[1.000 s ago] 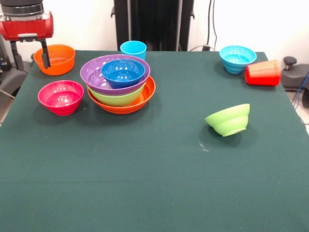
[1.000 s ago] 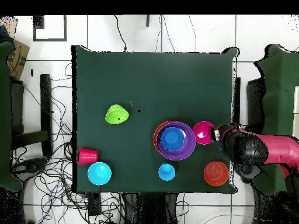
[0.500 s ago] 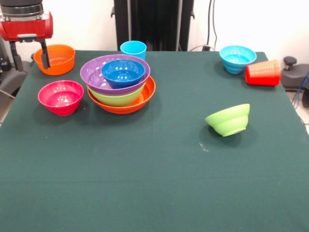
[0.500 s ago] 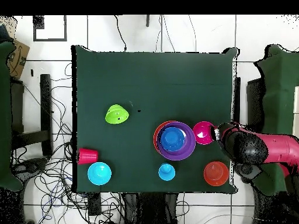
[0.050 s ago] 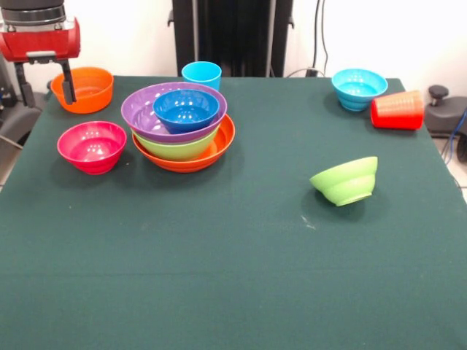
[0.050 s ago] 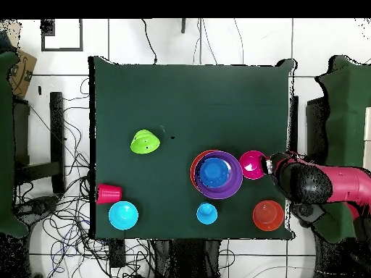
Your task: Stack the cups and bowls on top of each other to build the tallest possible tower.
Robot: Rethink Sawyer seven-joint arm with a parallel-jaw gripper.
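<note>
The tower (image 5: 182,127) stands left of the table's (image 5: 241,255) middle in the front view: a wide orange bowl at the bottom, a lime one nested in it, a purple one in that, and a small dark blue bowl (image 5: 186,109) sitting in the purple, itself empty. Just behind it the light blue cup (image 5: 201,74) stands upright and empty. Beside the tower on the left sits the empty magenta bowl (image 5: 92,146), apart from it. Behind that, at the table's corner, is the small orange bowl (image 5: 82,88), empty too. My gripper (image 5: 45,89) hangs over the table's left edge, its two fingers (image 5: 68,86) spread apart with nothing between them, one in front of the orange bowl's rim. Well off to the right, the small lime bowl (image 5: 345,181) lies tilted on its side. At the far right corner sits the light blue bowl (image 5: 359,88), empty, with the red cup (image 5: 397,111) on its side just beside it.
</note>
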